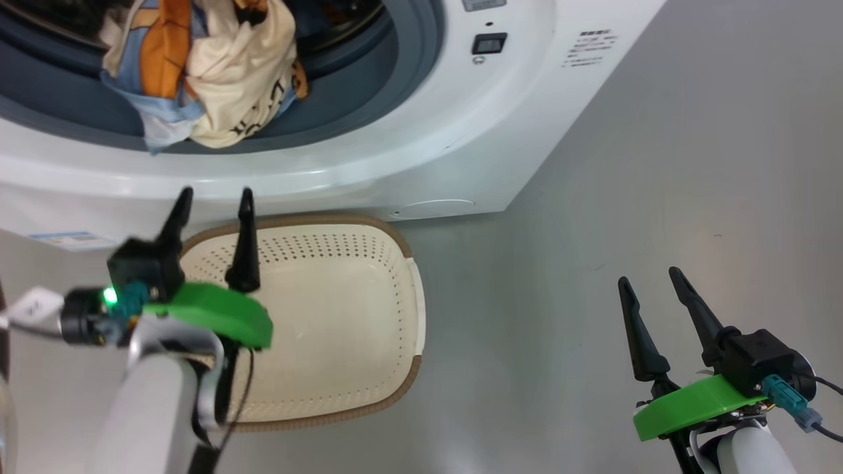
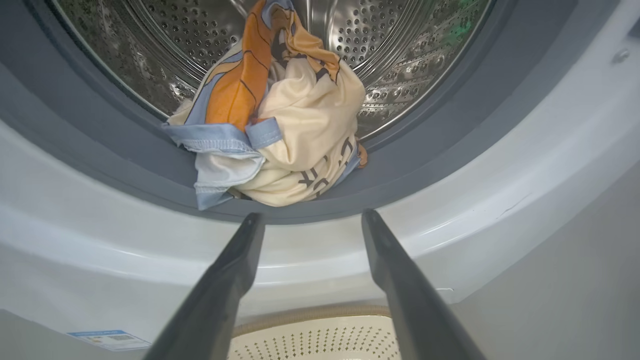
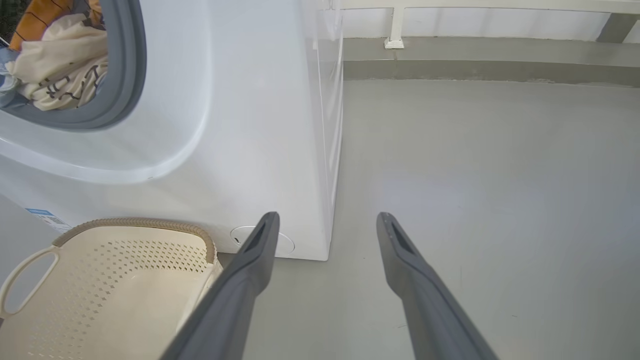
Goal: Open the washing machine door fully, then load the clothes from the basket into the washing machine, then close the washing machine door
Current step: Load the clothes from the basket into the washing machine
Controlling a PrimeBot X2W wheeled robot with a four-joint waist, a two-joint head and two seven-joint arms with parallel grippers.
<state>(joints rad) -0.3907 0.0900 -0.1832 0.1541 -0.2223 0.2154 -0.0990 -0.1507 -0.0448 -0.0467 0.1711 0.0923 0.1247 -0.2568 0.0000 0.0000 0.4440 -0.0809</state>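
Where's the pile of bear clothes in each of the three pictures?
Head view: the clothes sit top left, in the washing machine mouth.
Left wrist view: upper middle, spilling onto the grey ring.
Right wrist view: top left corner, behind the grey ring.
Shared landmark: the cream basket, below the machine's opening in every view.

Left gripper [image 1: 217, 191] and right gripper [image 1: 649, 275]: each has two long, tapering black fingers [image 1: 245, 250] on a bright green curved mount [image 1: 691, 405], with a boxy black module [image 1: 757, 359], teal connector [image 1: 787, 397], black cable [image 1: 228, 382] and pale grey-white forearm [image 1: 145, 415].
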